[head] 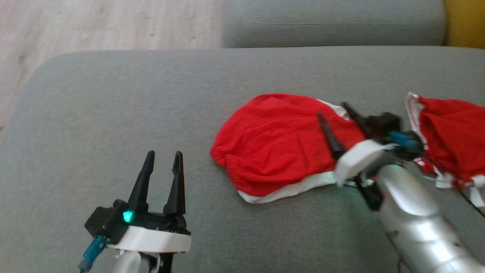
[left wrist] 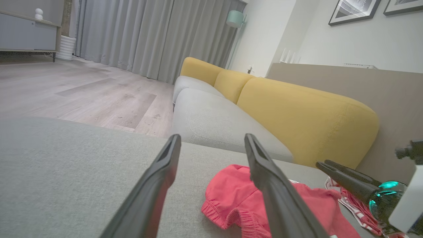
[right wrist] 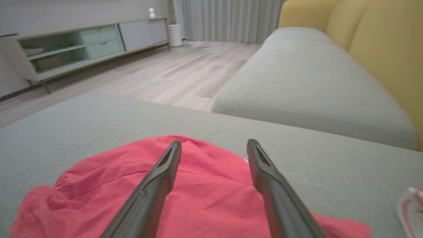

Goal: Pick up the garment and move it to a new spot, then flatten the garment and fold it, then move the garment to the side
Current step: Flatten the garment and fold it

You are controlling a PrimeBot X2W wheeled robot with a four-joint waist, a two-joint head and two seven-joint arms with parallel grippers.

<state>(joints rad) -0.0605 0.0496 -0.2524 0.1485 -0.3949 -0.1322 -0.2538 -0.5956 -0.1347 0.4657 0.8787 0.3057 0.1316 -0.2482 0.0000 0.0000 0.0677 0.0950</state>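
On the grey cushion (head: 113, 113), right of centre in the head view, a red garment (head: 276, 144): soft, wrinkled, spread fairly flat, with a gathered elastic hem at its left end and a white band along the near edge. Over its right part, the right pincer (head: 332, 110), fingers spread wide with nothing between them, tips pointing across the red cloth; blurred in the head view, sharper in the right wrist view. Cannot tell whether the fingers touch the cloth. Further right, a red piece with white stripes (head: 451, 132), cut off by the picture's edge. Junction with the main piece hidden behind the silver forearm (head: 413, 220), so hard to say whether one garment or two. At lower left, the left pincer (head: 164, 153), fingers apart and empty, over bare cushion, well apart from the garment.
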